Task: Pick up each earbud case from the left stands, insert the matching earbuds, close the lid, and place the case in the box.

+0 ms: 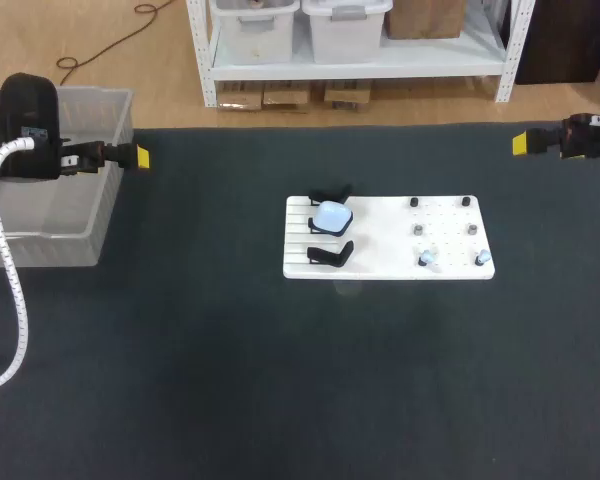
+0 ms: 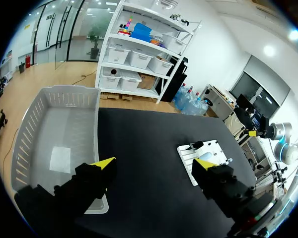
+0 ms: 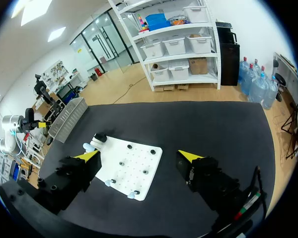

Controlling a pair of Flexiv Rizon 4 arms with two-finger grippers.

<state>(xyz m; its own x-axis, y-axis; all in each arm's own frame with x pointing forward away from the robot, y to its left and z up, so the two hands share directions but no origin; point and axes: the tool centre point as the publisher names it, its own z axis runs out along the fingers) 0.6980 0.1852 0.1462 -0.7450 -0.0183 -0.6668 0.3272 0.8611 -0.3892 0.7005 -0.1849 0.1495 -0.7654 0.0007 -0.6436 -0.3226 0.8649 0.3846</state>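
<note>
With left gripper and right gripper spread empty, well apart from the white board, a misaligned approach could dislodge its earbud case.

You are looking at a robotics lab bench. A wide table covered in dark matting fills the frame. Your left arm comes in at the upper left, trailing a white ribbed cable, and your right arm at the upper right. At the centre lies a white fixture board with slots and pegs. A clear plastic box sits at the left edge.
</note>
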